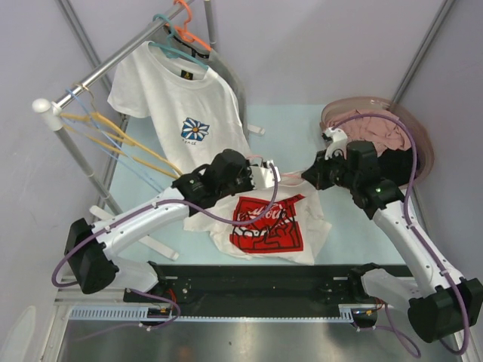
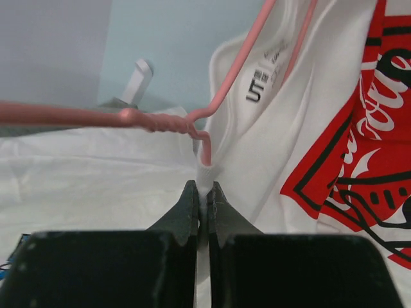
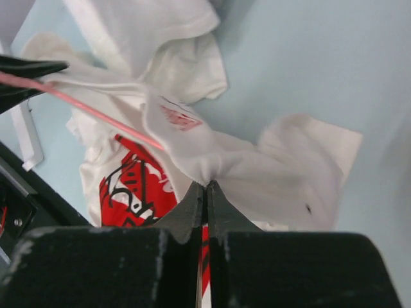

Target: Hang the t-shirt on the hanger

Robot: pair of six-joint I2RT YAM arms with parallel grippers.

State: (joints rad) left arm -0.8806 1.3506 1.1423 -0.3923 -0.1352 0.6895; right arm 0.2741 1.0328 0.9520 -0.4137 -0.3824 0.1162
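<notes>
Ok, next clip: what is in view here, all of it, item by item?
t-shirt: one, white with red print, rumpled on the table between the arms
hanger: one, pink, partly in the t-shirt's neck
daisy shirt: one, white, hanging from the rail
teal hanger: one, under the daisy shirt
orange hanger: one, on the rail, far end
yellow hangers: at least two, on the rail, near end
rail: one, grey metal, left
tub: one, pinkish, back right, holding cloth
rack feet: two, white, on the table
table: one, pale blue
left gripper: black, shut on the t-shirt's collar
right gripper: black, shut on the t-shirt
</notes>
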